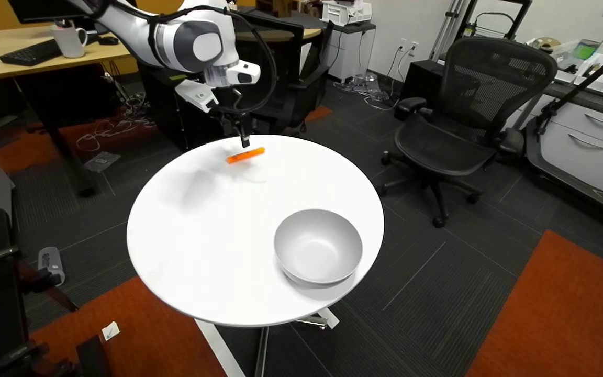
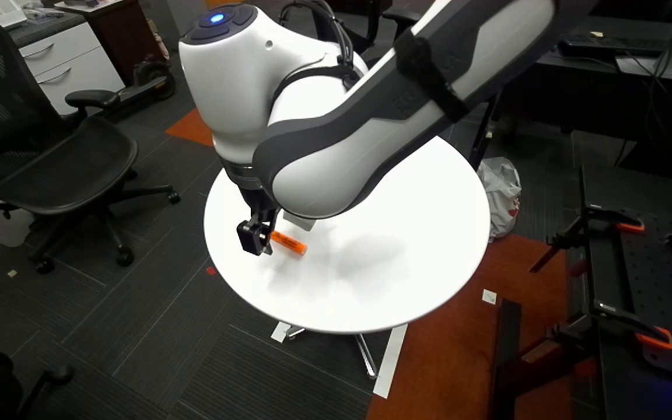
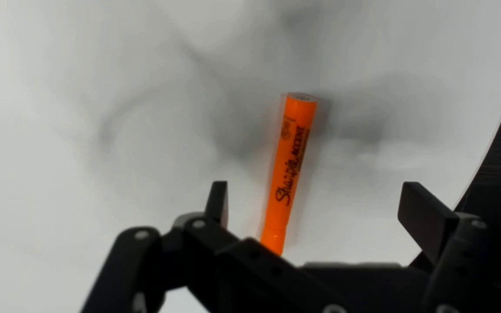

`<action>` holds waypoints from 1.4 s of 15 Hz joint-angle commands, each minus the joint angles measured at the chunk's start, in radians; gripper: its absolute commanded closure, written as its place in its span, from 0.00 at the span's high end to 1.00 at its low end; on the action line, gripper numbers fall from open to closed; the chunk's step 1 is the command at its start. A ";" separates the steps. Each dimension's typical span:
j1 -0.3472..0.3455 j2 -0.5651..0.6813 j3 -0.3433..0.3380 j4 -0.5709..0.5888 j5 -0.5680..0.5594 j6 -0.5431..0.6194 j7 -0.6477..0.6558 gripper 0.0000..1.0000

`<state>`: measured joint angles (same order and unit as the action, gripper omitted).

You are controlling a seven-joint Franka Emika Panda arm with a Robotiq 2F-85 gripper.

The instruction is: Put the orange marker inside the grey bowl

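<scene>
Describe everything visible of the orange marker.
The orange marker is a bright, plastic-looking cylinder, narrower toward one end, with a round, greyish face on the other and black "Sharpie ACCENT" lettering along its side. It lies flat on the white table, near the edge, outside the grey bowl. In the wrist view it shows between the jaws of the open gripper, gaps either side, narrow tip hidden; no contact shows.

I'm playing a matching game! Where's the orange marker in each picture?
In an exterior view: the orange marker, above and left of centre.
In an exterior view: the orange marker, just below and left of centre.
In the wrist view: the orange marker, just right of centre.
Landmark in all three: the white table under it.
</scene>
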<state>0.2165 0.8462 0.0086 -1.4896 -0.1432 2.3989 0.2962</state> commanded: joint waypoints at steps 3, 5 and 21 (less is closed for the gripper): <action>-0.022 0.038 0.001 0.076 0.043 -0.091 -0.063 1.00; -0.027 0.050 -0.003 0.091 0.037 -0.114 -0.079 1.00; -0.040 0.152 -0.004 0.211 0.026 -0.226 -0.148 0.74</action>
<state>0.1752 0.9763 0.0051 -1.3209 -0.1243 2.2090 0.1766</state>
